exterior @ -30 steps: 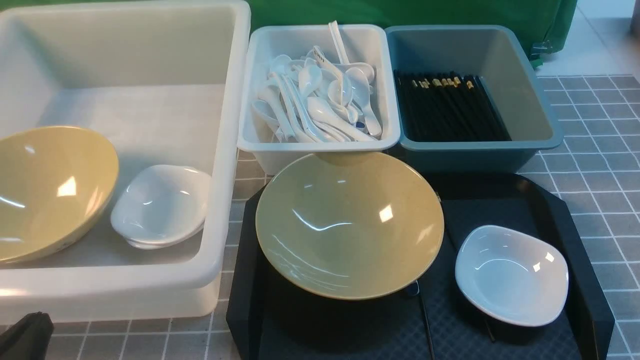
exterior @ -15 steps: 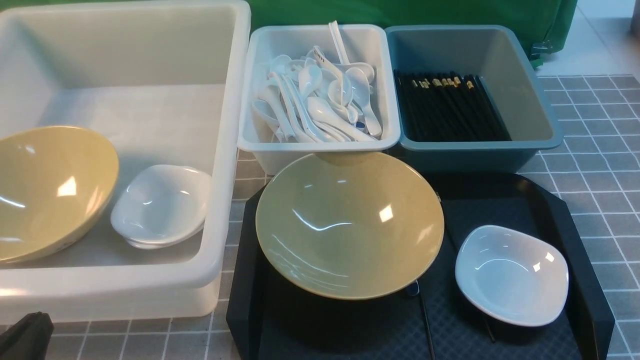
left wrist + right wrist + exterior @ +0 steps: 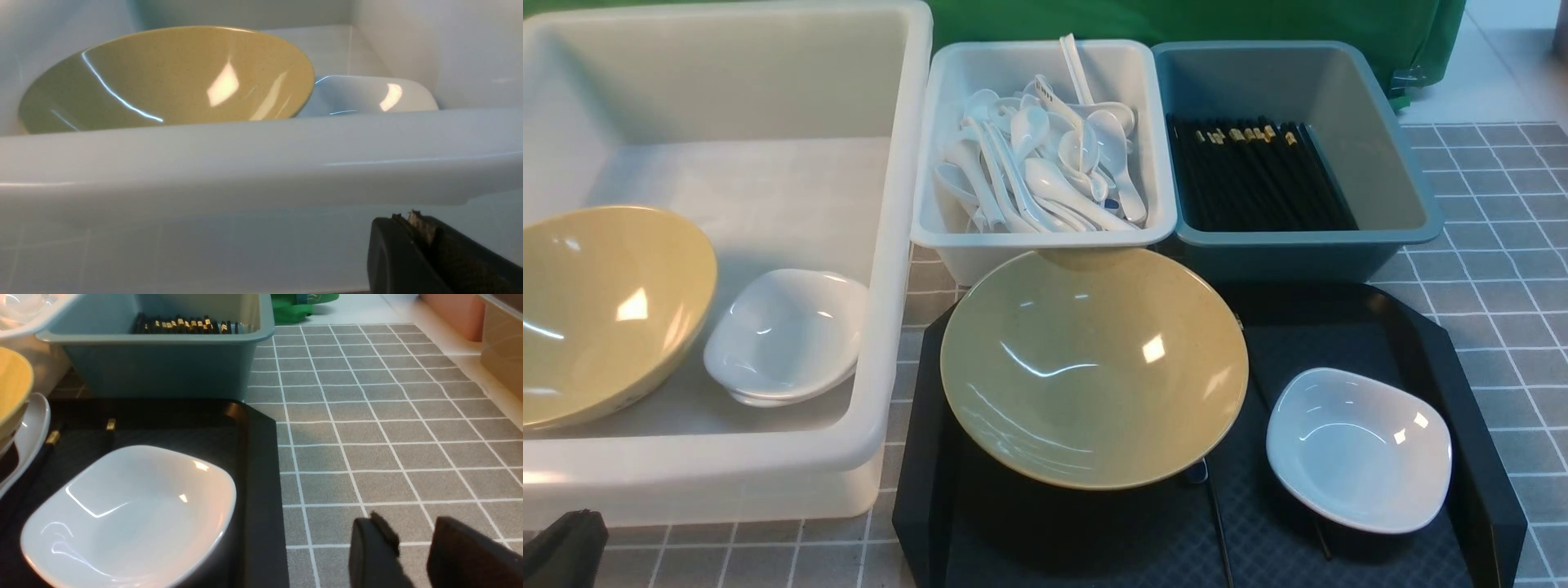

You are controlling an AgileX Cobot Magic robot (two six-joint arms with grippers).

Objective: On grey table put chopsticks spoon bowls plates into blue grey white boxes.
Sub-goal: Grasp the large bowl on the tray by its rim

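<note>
- currently, left hand (image 3: 410, 220) fully closed, empty; white box (image 3: 261, 163) wall directly ahead.
- right hand (image 3: 408, 533) partly open, empty, above tabletop (image 3: 367, 437); white plate (image 3: 130, 514) near it.

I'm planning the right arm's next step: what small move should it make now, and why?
Probably shift the right gripper toward the rim of the white plate: its jaws stand apart and empty over the grey table, and that plate sits unsorted on the black tray right beside it.
</note>
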